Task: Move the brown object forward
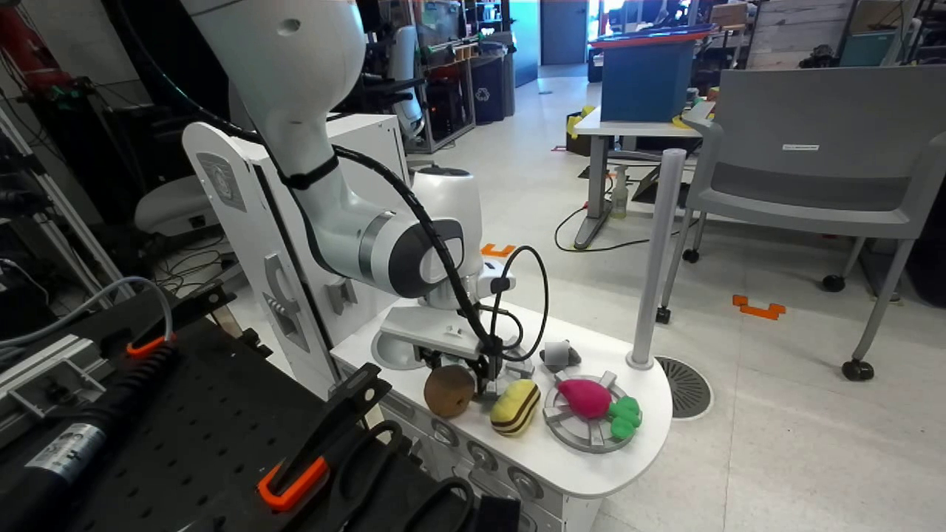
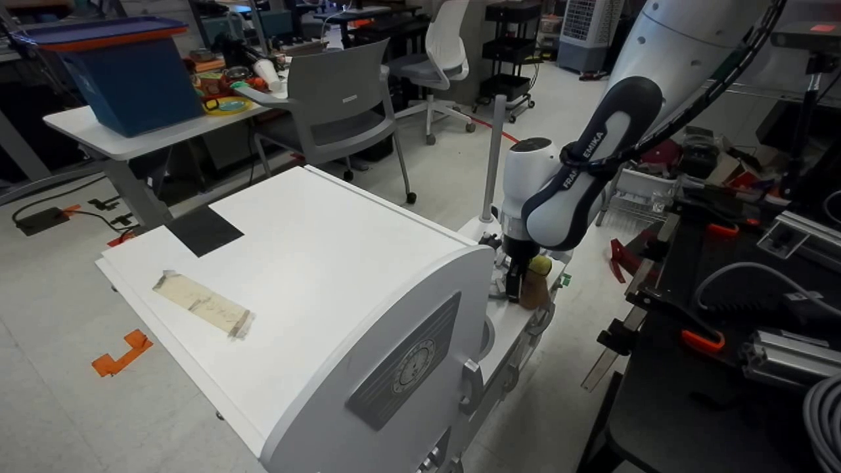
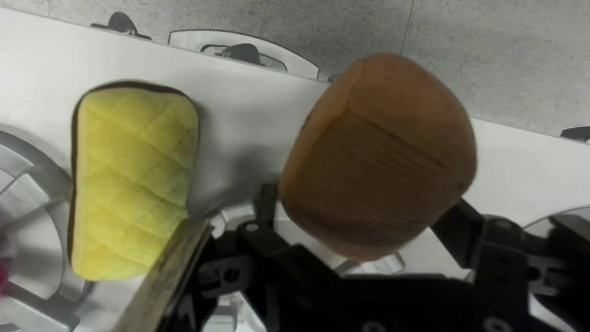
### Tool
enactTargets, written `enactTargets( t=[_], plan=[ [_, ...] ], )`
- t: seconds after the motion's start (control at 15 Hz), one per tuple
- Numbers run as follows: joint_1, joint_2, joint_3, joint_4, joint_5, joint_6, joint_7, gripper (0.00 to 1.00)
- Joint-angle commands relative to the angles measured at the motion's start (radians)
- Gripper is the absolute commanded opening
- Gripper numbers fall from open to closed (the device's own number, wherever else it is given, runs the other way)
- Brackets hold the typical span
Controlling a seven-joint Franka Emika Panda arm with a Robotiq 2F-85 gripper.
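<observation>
The brown object [image 1: 449, 391] is a roundish orange-brown soft lump with a ribbed face. In the wrist view the brown object [image 3: 392, 133] sits between the two fingers of my gripper [image 3: 364, 198], with a finger on each side. It looks large and close to the camera, and it overlaps the counter's edge. In an exterior view the dark gripper [image 2: 516, 286] stands beside the brown object [image 2: 534, 294]. The far finger is partly hidden by it.
A yellow piece with dark stripes [image 1: 515, 408] lies close beside the gripper. A pink toy with green leaves [image 1: 584, 399] rests on a grey burner ring [image 1: 587, 443]. A grey post [image 1: 656, 258] and a small grey thing [image 1: 559, 356] stand behind. A tall white cabinet [image 2: 328, 263] adjoins the counter.
</observation>
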Motion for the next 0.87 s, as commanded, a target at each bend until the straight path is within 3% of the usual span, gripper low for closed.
enactTargets(
  t=[0.0,0.4,0.6,0.67,0.8],
  plan=[
    [-0.009,-0.031,0.011,-0.018,-0.021,0.001,0.003,1.0],
    [-0.037,-0.127,0.037,-0.107,-0.019,0.014,-0.023,1.0],
    [-0.045,-0.276,0.033,-0.226,0.02,-0.099,0.037,1.0],
    [-0.027,-0.142,0.023,-0.103,-0.006,-0.036,0.017,1.0],
    [-0.035,-0.217,0.022,-0.16,-0.001,-0.082,0.033,1.0]
  ],
)
